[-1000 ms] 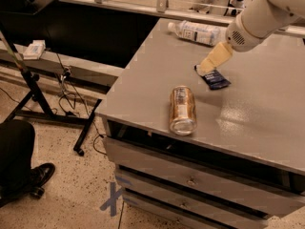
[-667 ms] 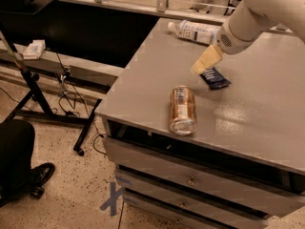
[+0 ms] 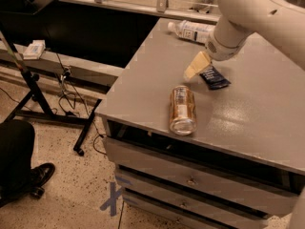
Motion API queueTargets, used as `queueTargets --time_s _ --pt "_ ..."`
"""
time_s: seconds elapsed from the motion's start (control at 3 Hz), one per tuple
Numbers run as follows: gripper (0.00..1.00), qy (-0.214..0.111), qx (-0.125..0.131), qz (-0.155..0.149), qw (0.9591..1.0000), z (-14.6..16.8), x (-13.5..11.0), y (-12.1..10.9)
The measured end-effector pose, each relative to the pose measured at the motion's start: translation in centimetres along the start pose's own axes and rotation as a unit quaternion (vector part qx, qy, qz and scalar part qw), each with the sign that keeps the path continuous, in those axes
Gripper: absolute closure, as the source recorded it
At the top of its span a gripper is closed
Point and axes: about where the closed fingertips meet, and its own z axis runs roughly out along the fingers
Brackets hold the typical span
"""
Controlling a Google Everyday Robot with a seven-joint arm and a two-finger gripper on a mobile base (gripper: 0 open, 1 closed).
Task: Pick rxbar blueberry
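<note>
The rxbar blueberry (image 3: 214, 77) is a small flat dark navy wrapper lying on the grey table top (image 3: 257, 104), right of the middle. My gripper (image 3: 194, 67) is cream-coloured and hangs from the white arm (image 3: 248, 13). It sits low over the table, just left of the bar's near end. It holds nothing that I can see.
A brownish metallic can (image 3: 182, 109) lies on its side near the table's front edge, below the gripper. A clear plastic bottle with a white label (image 3: 193, 31) lies at the back. Drawers (image 3: 190, 180) are under the table. A black stand (image 3: 28, 85) and cables are on the left.
The gripper has moved left along the table, from over the bar to beside its left end. More of the bar now shows. The can and bottle have not moved.
</note>
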Motion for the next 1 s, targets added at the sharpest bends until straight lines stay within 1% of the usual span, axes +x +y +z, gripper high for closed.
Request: queueTargets --time_s 0.33,0.67,1.0 --pt "0.17 0.006 -0.017 0.011 0.9998 0.95 -0.26 0.65" --pt "0.41 0.006 -0.034 0.017 0.9992 1.47 -0.57 1.26" --pt "0.64 0.0 -0.046 0.019 0.9987 1.37 -1.01 1.49"
